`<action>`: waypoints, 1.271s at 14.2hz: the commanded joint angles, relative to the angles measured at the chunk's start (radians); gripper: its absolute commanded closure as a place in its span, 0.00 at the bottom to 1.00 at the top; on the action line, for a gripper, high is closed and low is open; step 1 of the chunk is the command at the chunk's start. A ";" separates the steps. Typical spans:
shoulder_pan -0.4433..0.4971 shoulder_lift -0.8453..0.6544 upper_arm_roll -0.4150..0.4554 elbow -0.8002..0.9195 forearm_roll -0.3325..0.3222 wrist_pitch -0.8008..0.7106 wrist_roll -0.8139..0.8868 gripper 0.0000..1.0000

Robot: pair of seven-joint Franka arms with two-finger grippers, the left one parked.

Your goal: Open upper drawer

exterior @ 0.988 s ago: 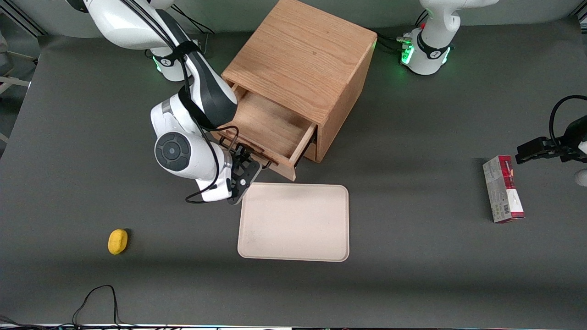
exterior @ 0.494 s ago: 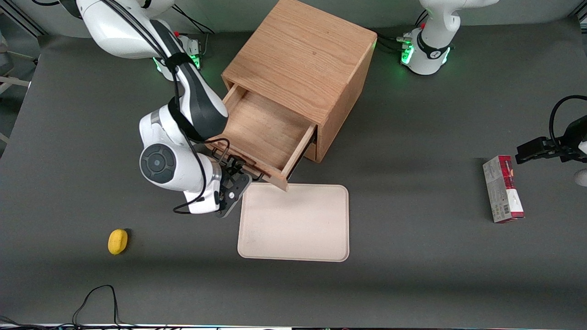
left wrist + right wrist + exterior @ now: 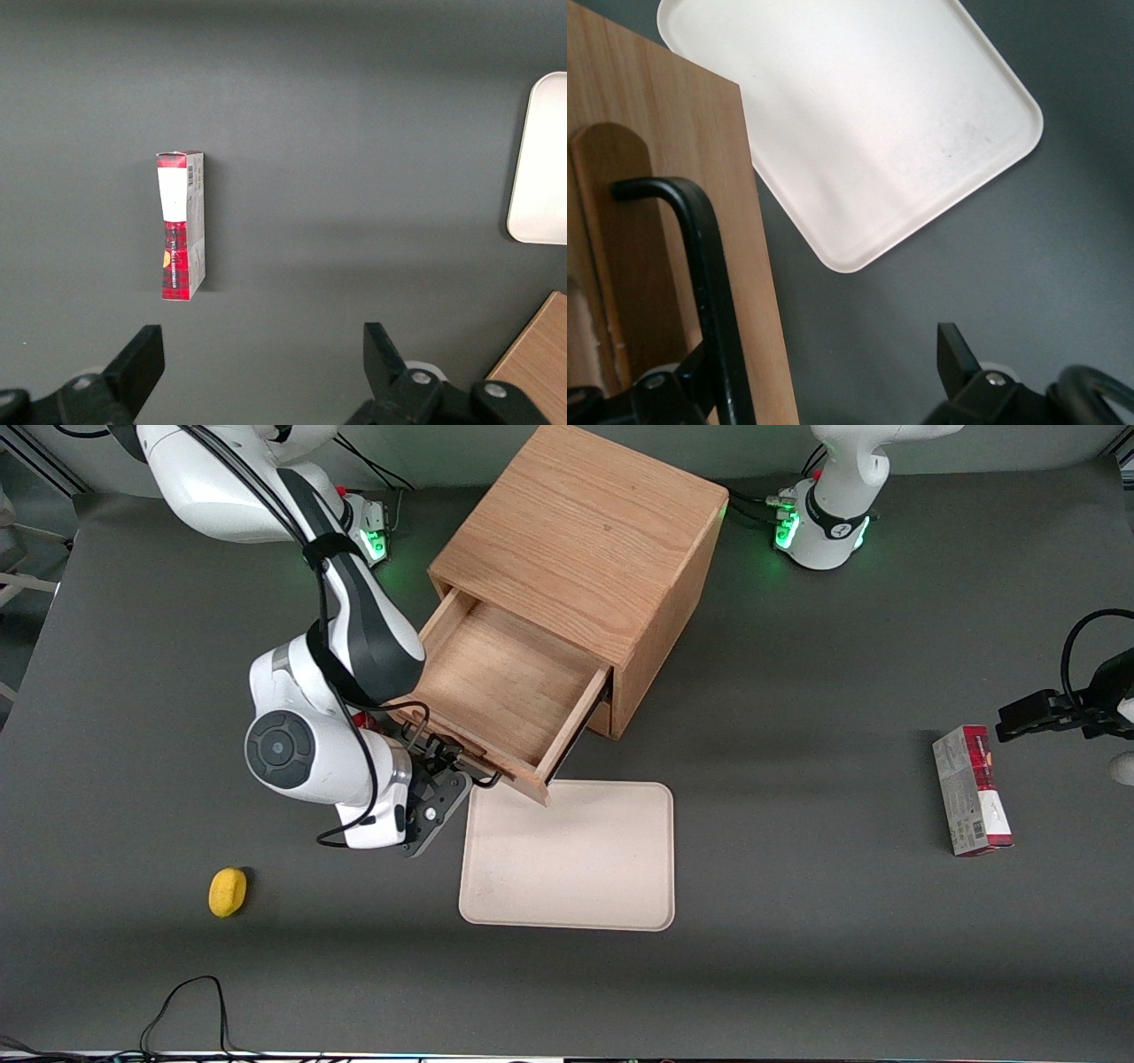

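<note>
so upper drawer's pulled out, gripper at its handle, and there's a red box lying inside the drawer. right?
Not quite. The upper drawer is pulled out and the gripper is at its black handle, but the front view shows the drawer's interior bare. The red box lies on the table toward the parked arm's end.

Setting: a robotics laboratory. Two white robot arms, one (image 3: 328, 655) working and one base (image 3: 828, 514) lit green, are bolted to a desk (image 3: 797, 957) covered in dark grey matting. Loose cables (image 3: 182, 1001) run along the desk edge nearest the front camera.
</note>
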 commanded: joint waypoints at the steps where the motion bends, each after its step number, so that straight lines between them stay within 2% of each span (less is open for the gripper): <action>1: -0.020 0.036 0.005 0.075 -0.002 -0.041 -0.043 0.00; 18: -0.080 0.078 0.002 0.187 -0.003 -0.055 -0.040 0.00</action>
